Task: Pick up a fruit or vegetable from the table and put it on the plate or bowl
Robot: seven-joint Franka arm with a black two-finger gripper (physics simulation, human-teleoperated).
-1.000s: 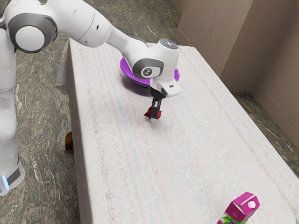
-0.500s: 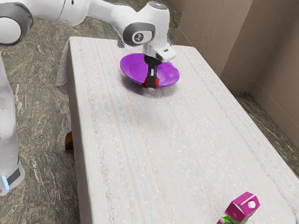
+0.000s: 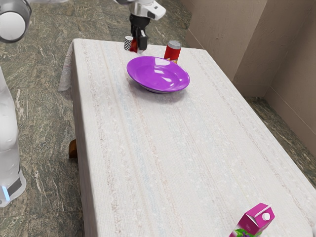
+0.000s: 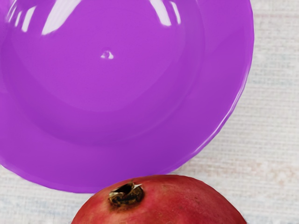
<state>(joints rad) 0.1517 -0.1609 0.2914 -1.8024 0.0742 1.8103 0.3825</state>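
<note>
While my pincer (image 3: 138,47) hangs clenched on the pomegranate (image 4: 159,201) above the table (image 3: 148,163), aloft just beside the rim of the purple bowl (image 3: 158,74), the pick-up looks done and only the carry over the bowl and the release remain.

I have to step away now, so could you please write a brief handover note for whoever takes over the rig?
Gripper: shut on the pomegranate, raised above the table.
Plate: on the table, nothing in it; the pomegranate hangs just outside its rim.
Done: fruit picked up.
Left: move it over the plate, lower, release.
</note>
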